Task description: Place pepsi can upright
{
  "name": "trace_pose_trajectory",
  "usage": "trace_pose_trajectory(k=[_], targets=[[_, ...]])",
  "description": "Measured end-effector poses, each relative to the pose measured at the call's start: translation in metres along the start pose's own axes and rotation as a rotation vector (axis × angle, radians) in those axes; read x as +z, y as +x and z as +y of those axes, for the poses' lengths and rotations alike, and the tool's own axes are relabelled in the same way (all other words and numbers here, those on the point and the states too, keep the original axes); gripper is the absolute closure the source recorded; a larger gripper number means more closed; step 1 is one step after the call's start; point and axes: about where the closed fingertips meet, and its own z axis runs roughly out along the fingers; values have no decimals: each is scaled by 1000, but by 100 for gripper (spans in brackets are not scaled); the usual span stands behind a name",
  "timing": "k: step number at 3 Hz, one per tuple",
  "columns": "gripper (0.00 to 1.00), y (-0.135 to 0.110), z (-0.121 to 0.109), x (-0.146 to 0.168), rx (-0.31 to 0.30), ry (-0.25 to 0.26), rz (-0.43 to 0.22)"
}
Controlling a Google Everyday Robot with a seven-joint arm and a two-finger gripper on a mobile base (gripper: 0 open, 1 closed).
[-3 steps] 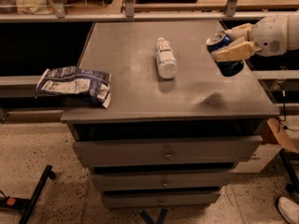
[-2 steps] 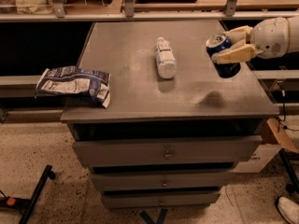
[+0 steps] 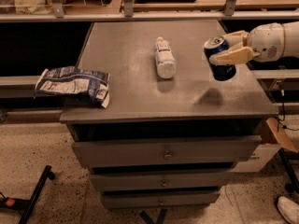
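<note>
The pepsi can (image 3: 219,59) is dark blue with a silver top and is held nearly upright, tilted slightly, in the air above the right part of the grey cabinet top (image 3: 135,92). Its shadow falls on the top below it. My gripper (image 3: 227,51) comes in from the right edge of the camera view and is shut on the can, with one tan finger (image 3: 232,56) across its front and the other behind its top.
A white plastic bottle (image 3: 165,58) lies on its side in the middle of the top. A blue-and-white snack bag (image 3: 74,84) hangs over the left front corner. Drawers are below, a shelf rail runs behind, and a cardboard box (image 3: 273,141) stands at the right.
The gripper has turned the can a little, almost in place, and the can now stands more upright in the grasp.
</note>
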Motion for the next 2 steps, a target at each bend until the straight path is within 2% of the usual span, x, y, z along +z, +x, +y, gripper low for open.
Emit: trace_pose_trajectory(k=[1,2], targets=[[100,1,-1,3,19,-3,-31],[100,4,-3,4,108,5,-175]])
